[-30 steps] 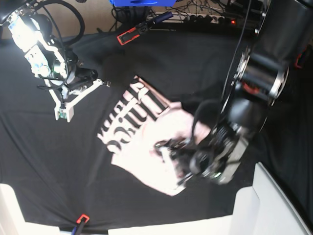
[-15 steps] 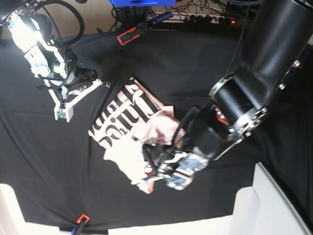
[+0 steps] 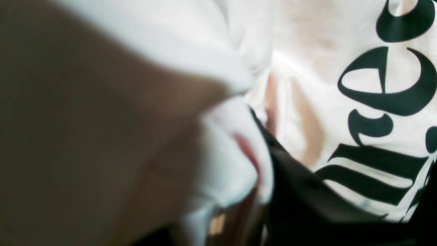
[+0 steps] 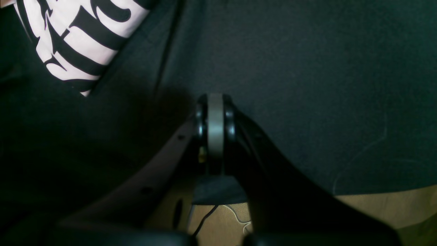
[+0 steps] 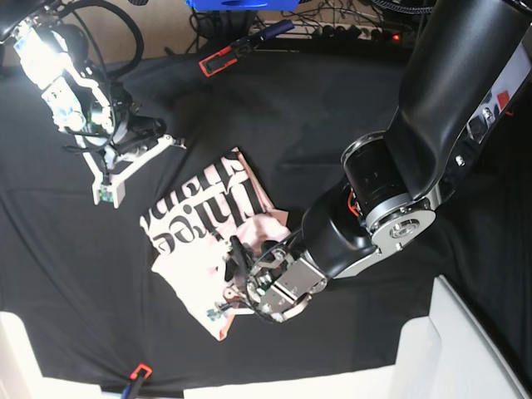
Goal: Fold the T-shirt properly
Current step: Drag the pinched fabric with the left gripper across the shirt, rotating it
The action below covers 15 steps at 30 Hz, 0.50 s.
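Note:
The pale pink T-shirt (image 5: 195, 241) lies bunched in a small heap on the black tablecloth (image 5: 332, 108), with its black lettering facing up at the upper left. My left gripper (image 5: 235, 278) sits at the heap's lower right edge, shut on a fold of the T-shirt. In the left wrist view, pale fabric (image 3: 314, 85) bulges right beside a black finger (image 3: 293, 177). My right gripper (image 5: 106, 189) hangs shut and empty at the upper left, away from the shirt. In the right wrist view its closed tips (image 4: 215, 116) hover over bare cloth, with the T-shirt (image 4: 75, 37) at the top left corner.
Red and black clamps (image 5: 218, 60) (image 5: 139, 371) pin the tablecloth at the back and front edges. White panels (image 5: 465, 349) stand at the front right corner. Cables and a power strip (image 5: 357, 33) run along the back edge.
My left arm has swung left and toward the front, dragging the T-shirt with it; the shirt now lies further left and more bunched. The right arm has not moved.

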Tool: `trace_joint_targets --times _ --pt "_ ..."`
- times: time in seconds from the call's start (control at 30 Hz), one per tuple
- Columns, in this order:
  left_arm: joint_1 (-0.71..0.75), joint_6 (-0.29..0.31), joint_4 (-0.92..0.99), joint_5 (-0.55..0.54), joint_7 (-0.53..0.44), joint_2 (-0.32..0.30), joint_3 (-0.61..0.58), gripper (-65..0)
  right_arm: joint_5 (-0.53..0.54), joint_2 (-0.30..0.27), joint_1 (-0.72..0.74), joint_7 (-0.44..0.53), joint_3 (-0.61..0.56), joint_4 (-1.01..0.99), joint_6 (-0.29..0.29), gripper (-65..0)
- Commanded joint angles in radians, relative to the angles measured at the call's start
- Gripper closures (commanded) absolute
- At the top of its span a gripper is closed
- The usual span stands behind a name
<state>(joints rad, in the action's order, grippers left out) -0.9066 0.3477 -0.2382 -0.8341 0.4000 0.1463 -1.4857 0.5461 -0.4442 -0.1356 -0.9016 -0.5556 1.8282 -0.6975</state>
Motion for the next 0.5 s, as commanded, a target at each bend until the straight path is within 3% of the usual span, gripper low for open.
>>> trace_joint_targets --times 0.0,0.23,0.37,0.47 --pt "-0.042 -0.003 -0.011 -0.007 -0.054 0.011 0.002 0.0 -0.007 -0.006 0.017 0.017 0.007 0.011 -0.001 -0.3" --pt "-0.052 -0.003 -0.002 -0.007 -0.079 0.011 0.002 0.0 0.019 0.003 0.150 0.167 0.004 -0.189 -0.001 -1.0" --pt "-0.064 -0.003 0.000 -0.007 -0.080 0.011 0.002 0.0 0.041 0.015 0.242 0.209 0.007 -0.261 0.224 -6.5" --pt "-0.065 -0.003 0.000 -0.007 -0.080 0.011 0.002 0.0 0.039 0.040 0.290 0.212 0.007 -0.307 0.240 -11.3"
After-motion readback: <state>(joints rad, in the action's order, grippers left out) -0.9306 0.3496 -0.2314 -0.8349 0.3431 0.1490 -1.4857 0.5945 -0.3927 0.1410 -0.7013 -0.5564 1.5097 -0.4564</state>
